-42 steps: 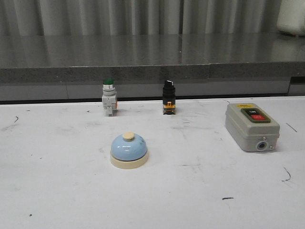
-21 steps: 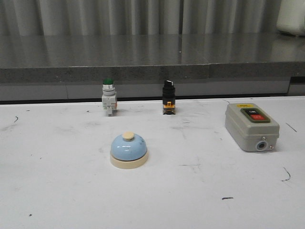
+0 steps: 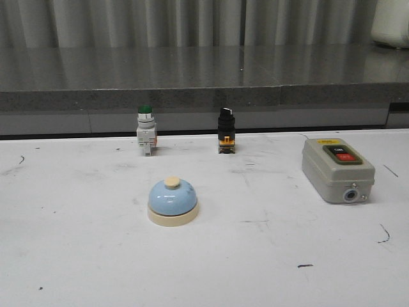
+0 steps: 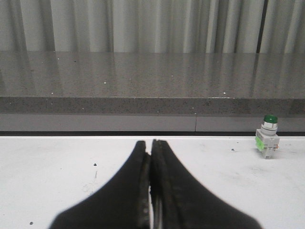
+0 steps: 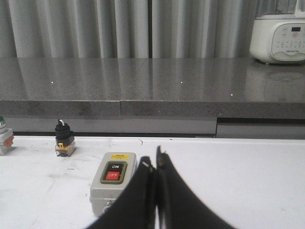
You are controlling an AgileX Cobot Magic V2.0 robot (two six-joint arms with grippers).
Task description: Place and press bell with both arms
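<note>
1. The bell [image 3: 172, 202] sits upright on the white surface [image 3: 77, 256], left of centre.
2. Behind it stand a green-capped button [image 3: 146, 130] and a black knob switch [image 3: 225, 130]; a grey switch box [image 3: 337, 169] lies well to the right.
3. The left claw [image 4: 151, 152] is pressed together, empty.
4. The right claw [image 5: 156, 164] is likewise closed on nothing, near the switch box.

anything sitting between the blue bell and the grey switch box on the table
No. In the front view the stretch of white table between the bell and the grey switch box is bare apart from a few dark scuff marks.
</note>
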